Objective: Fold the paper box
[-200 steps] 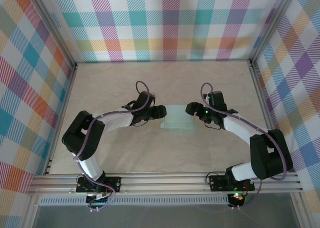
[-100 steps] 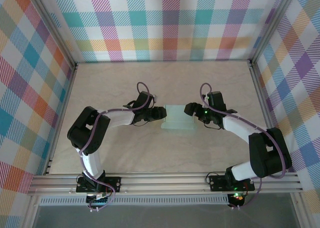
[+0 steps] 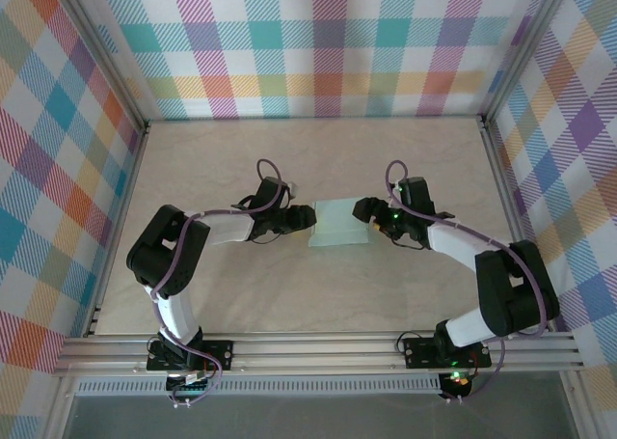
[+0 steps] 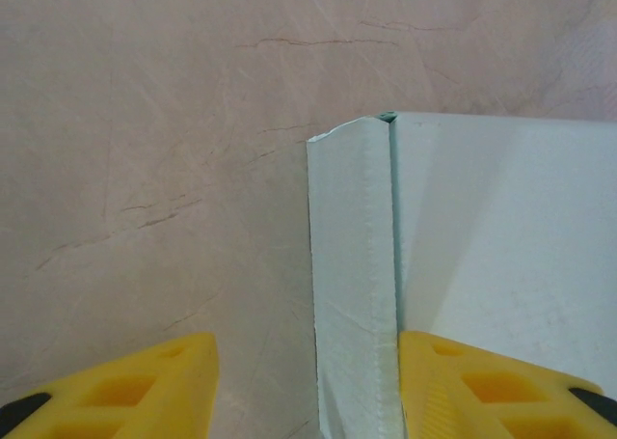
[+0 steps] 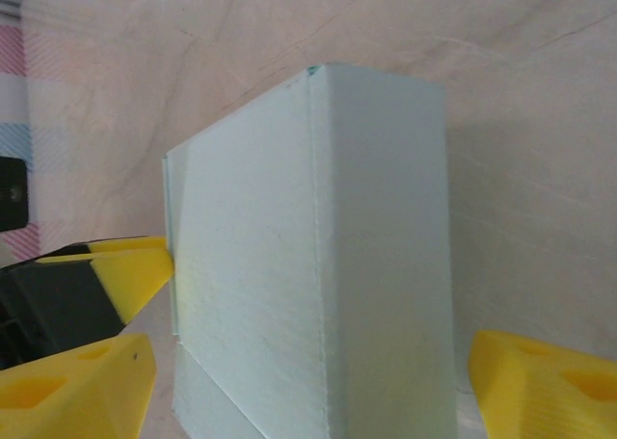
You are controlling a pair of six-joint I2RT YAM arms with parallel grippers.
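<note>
The paper box point(image 3: 339, 224) is pale mint-blue and lies mid-table between the two grippers. My left gripper point(image 3: 308, 219) is at its left end and half shut. In the left wrist view a narrow side panel of the box point(image 4: 352, 285) stands between my yellow fingers point(image 4: 125, 386), with the right finger against the wider panel. My right gripper point(image 3: 364, 210) is at the box's right end and open. Its fingers point(image 5: 545, 381) straddle the box point(image 5: 318, 265), whose creased corner faces the camera. A left-arm fingertip point(image 5: 130, 265) touches the box's far edge.
The beige tabletop point(image 3: 231, 294) is fenced by aluminium rails point(image 3: 318, 347) at the front and by checked walls point(image 3: 318, 43) at the back and sides. Both arm bases stand at the near edge.
The right gripper has crept in a little toward the left one. The box has slid slightly back and looks narrower from above.
</note>
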